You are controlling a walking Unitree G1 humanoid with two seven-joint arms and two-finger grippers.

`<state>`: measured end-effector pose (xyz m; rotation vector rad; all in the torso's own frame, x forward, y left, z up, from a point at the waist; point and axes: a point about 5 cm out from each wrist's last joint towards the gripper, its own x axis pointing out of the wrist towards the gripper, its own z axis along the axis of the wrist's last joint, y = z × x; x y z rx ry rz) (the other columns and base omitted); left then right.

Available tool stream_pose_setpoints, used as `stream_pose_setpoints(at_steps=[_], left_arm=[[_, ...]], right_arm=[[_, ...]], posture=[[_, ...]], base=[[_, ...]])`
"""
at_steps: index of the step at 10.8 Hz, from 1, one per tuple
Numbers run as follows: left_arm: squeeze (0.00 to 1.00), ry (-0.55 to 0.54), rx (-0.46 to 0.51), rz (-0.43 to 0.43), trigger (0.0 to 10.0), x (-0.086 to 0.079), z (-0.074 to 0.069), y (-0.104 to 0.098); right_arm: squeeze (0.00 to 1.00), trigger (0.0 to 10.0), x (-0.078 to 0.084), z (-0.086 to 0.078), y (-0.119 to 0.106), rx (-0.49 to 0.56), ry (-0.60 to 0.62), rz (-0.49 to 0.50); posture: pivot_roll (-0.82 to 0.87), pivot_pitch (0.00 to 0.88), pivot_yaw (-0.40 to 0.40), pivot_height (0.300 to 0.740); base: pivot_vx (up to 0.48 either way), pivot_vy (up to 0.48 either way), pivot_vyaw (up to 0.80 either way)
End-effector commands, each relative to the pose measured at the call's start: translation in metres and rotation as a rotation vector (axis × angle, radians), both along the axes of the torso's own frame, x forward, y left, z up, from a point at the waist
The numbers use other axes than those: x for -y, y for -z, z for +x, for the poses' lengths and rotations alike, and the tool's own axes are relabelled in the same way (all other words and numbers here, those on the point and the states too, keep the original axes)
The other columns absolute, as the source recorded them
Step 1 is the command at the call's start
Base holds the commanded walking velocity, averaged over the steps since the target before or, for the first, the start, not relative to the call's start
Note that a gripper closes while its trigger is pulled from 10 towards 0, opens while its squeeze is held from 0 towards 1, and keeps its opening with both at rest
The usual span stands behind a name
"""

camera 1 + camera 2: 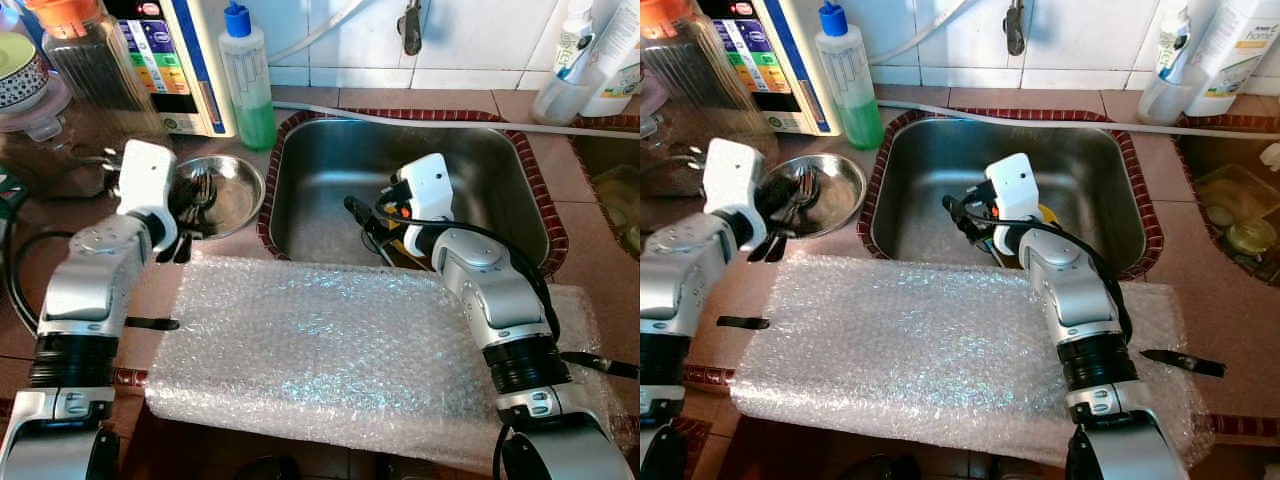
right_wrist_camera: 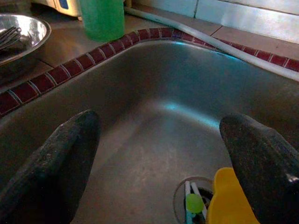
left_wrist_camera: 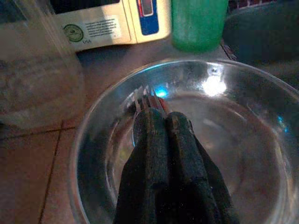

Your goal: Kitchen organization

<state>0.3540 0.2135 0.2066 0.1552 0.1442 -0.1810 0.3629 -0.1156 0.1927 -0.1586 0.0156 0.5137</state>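
A round steel bowl (image 1: 235, 195) stands on the counter left of the sink (image 1: 500, 160). My left gripper (image 3: 159, 116) hovers over the bowl, fingers pressed together, with the tines of a fork (image 3: 147, 95) sticking out past the tips. Dark fork tines (image 1: 203, 187) show inside the bowl in the left eye view. My right gripper (image 2: 159, 123) is down in the steel sink with its fingers (image 2: 70, 154) spread wide and nothing between them. Below it lie the drain (image 2: 194, 203) and a yellow object (image 2: 229, 200).
A large bubble-wrap sheet (image 1: 320, 350) covers the counter's front. A green soap bottle (image 1: 248, 90), a white appliance (image 1: 170, 60) and a glass jar (image 1: 95, 60) stand behind the bowl. The tap (image 1: 410, 30) hangs over the sink, and bottles (image 1: 590, 60) stand at the back right.
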Motion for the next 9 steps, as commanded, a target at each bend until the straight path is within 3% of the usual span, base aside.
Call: stream_pose_setpoints(at_steps=[1, 2, 3, 4, 7, 9], left_arm=[[0.00, -0.019, 0.016, -0.006, 0.0, -0.002, 0.001, -0.003], [0.00, -0.009, 0.041, -0.010, 0.0, -0.002, 0.001, -0.007], [0.66, -0.013, 0.051, -0.011, 0.7, -0.002, 0.002, -0.011], [1.00, 0.027, 0.031, -0.045, 10.0, -0.001, 0.002, -0.013], [1.00, -0.027, 0.007, 0.025, 10.0, -0.025, 0.007, -0.018], [1.00, -0.008, -0.069, 0.149, 10.0, -0.038, 0.006, -0.012]], right_arm=[[0.00, 10.0, 0.002, 0.001, -0.004, 0.017, 0.006, 0.000], [0.00, 10.0, 0.002, 0.001, -0.005, 0.018, 0.006, -0.001], [0.00, 10.0, 0.002, 0.001, -0.005, 0.018, 0.006, -0.002], [0.00, 10.0, 0.002, 0.001, -0.005, 0.019, 0.005, -0.002], [0.00, 10.0, 0.001, 0.001, -0.005, 0.018, 0.004, -0.001], [0.00, 10.0, 0.002, 0.001, -0.005, 0.017, 0.007, 0.002]], posture=[[-0.15, 0.198, 0.091, 0.740], [-0.15, 0.197, 0.089, 0.740], [-0.15, 0.198, 0.088, 0.740], [-0.15, 0.196, 0.085, 0.740], [-0.15, 0.197, 0.088, 0.740], [-0.15, 0.198, 0.093, 0.740]], base=[[0.000, 0.000, 0.00], [0.000, 0.000, 0.00], [0.000, 0.000, 0.00], [0.000, 0.000, 0.00], [0.000, 0.000, 0.00], [0.000, 0.000, 0.00]])
